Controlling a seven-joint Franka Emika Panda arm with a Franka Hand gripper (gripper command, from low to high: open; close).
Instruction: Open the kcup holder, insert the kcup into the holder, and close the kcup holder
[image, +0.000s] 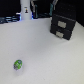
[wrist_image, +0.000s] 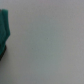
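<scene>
1. Exterior view first: we see a pale table (image: 42, 50) filling most of the picture.
2. We find the kcup holder (image: 63, 24), a black boxy unit with two stacked drawer fronts, standing on the far part of the table toward the exterior view's right. Both drawer fronts look flush with the box, each with a pale handle slot.
3. We see the kcup (image: 18, 64), a small round pod with a shiny green top and whitish rim, lying on the near part of the table toward the exterior view's left, well apart from the holder.
4. We notice a white bottle-like object (image: 23, 11) at the far edge, toward the exterior view's left of the holder.
5. We can make out the gripper at the top edge of this view.
6. Wrist view next: we see mostly blurred pale surface, with a teal-green shape (wrist_image: 4, 27) at one edge; we cannot tell what it is.
7. We cannot tell whether the gripper is open or closed, since no fingers show clearly.
</scene>
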